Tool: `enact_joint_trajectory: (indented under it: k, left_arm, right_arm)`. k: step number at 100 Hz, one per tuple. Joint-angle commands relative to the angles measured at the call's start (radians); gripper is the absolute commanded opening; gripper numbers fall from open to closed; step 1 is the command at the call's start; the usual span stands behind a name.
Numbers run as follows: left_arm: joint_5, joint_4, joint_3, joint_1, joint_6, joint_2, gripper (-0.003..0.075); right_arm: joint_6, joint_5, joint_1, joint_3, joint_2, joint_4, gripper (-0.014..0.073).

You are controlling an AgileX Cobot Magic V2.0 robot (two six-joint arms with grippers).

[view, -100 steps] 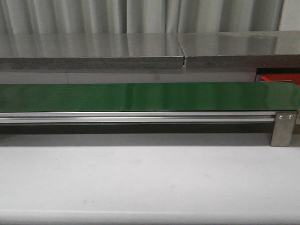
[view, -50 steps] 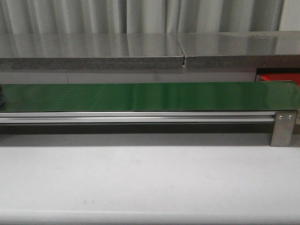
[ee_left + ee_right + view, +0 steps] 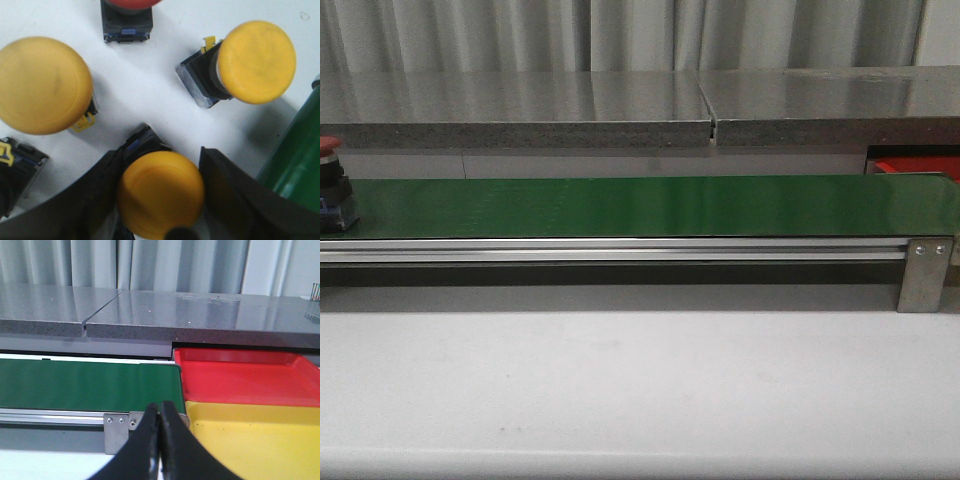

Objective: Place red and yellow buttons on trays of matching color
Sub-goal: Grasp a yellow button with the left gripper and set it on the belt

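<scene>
one red button (image 3: 330, 187) has just ridden in on the belt (image 3: 640, 205), far from the right tool (image 3: 160, 437), pressed together before the trays, while the left tool (image 3: 159, 192) is spread around a yellow button (image 3: 161, 194) on the bench (image 3: 150, 95).

button (image 3: 332, 185) on belt's (image 3: 640, 205) left end | trays (image 3: 250, 390) — beyond belt's right end

Three round yellow mushroom-head push buttons (image 3: 256, 61) (image 3: 42, 85) (image 3: 161, 194) and one red-capped button (image 3: 128, 15) on the white worktop; another red-capped button (image 3: 332, 188) on the belt's left end. One red plastic tray (image 3: 240, 376), one yellow plastic tray (image 3: 255, 432).
</scene>
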Motion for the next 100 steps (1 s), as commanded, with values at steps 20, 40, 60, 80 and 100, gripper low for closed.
enact_joint_trajectory:
  k: [20, 40, 60, 80, 100]
  left_arm:
    - [-0.02, -0.018, -0.062, 0.001, -0.011, -0.086, 0.0231]
    - [0.006, -0.015, -0.069, -0.003, -0.004, -0.203, 0.0231]
    - [0.057, -0.01, -0.069, -0.037, 0.053, -0.306, 0.023]
    - [0.081, -0.01, -0.069, -0.101, 0.063, -0.322, 0.023]
    - [0.113, -0.007, -0.069, -0.154, 0.071, -0.311, 0.023]
  right_arm:
    - [-0.003, -0.079, 0.003, -0.022, -0.018, -0.012, -0.0066]
    - [-0.003, -0.079, 0.003, -0.022, -0.018, -0.012, -0.0066]
    - [-0.003, -0.079, 0.003, -0.022, -0.018, -0.012, -0.0066]
    - [-0.003, -0.079, 0.003, -0.022, -0.018, -0.012, -0.0066]
    - [-0.003, -0.079, 0.003, -0.022, -0.018, -0.012, -0.0066]
